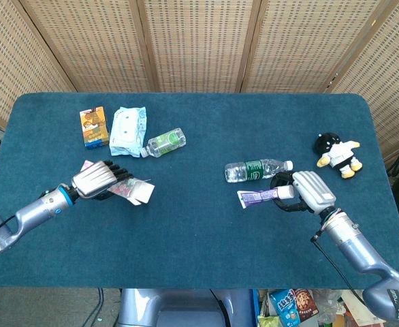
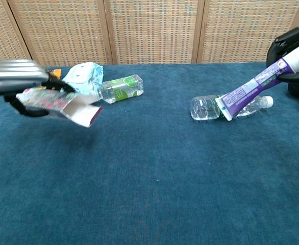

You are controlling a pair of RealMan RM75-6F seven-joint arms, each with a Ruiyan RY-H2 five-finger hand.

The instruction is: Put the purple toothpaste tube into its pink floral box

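1. Left hand (image 2: 14, 76) gripping pink floral box (image 2: 57, 102), lifted off table (image 1: 199, 231), open end toward centre; flap could fold shut.
2. Right hand (image 1: 308, 192) gripping purple toothpaste tube (image 2: 259, 81) near cap, raised, well apart from box.
3. Tilted tube tail may miss opening, crush box.

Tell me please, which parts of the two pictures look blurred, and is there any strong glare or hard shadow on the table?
Chest view: the left hand and the pink floral box it holds are smeared by motion blur; the purple toothpaste tube in the right hand is sharper. Head view: both hands and the box look fairly crisp. Both views: even soft light, no strong glare on the blue table, only faint shadows.
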